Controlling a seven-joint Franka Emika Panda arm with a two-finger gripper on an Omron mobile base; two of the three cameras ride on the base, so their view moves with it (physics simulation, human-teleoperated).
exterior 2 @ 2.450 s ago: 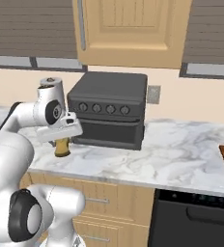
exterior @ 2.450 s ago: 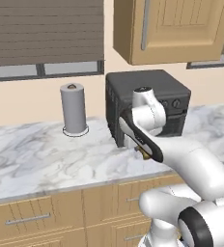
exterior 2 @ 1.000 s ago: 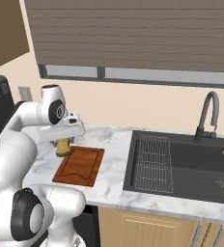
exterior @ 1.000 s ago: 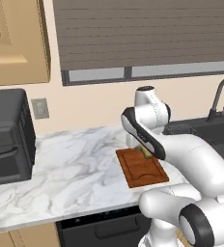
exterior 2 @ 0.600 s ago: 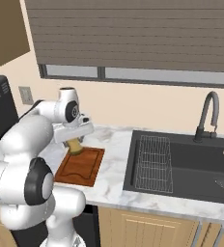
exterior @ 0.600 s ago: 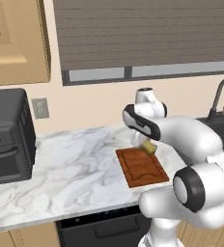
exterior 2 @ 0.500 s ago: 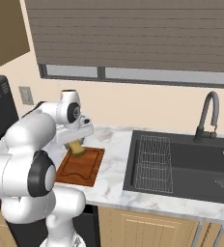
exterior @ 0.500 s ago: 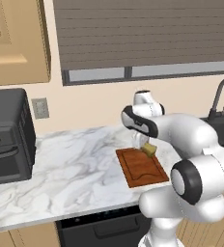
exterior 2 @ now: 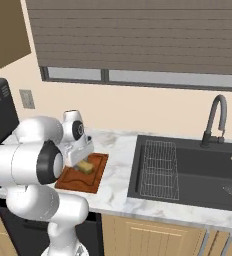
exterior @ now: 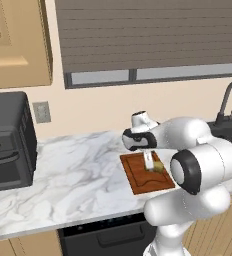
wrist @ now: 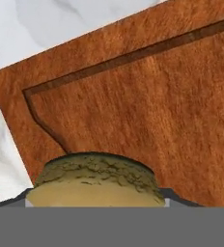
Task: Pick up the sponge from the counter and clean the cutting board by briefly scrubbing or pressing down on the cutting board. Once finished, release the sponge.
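In the hand view the sponge (wrist: 93,181) sits at the bottom centre, right against the camera, with a dark fingertip edge showing at each of its lower corners; the jaws look closed on its 2 sides. Behind it the board (wrist: 157,101) spreads over the middle and right of the frame, its groove bending at a corner in the left centre. White counter (wrist: 61,24) shows across the upper left and down the left edge.

In the left base view the gripper (exterior: 152,165) points down at the centre right of the frame, with the sponge (exterior: 158,167) at its tip held just above the board (exterior: 143,177). The sponge is over the board's right side. The board lies on the counter (exterior: 73,170), which runs across the middle of the frame. A dark oven (exterior: 8,142) stands on the counter at the left edge, well apart from the board. A faucet (exterior: 227,102) rises at the right edge.

In the right base view the sponge (exterior 2: 85,166) is at the centre left, above the board (exterior 2: 90,181), under the gripper (exterior 2: 78,161). The sink (exterior 2: 188,170) fills the right half, just beside the board, with a strip of counter (exterior 2: 119,175) between them. The faucet (exterior 2: 214,120) stands behind the sink.
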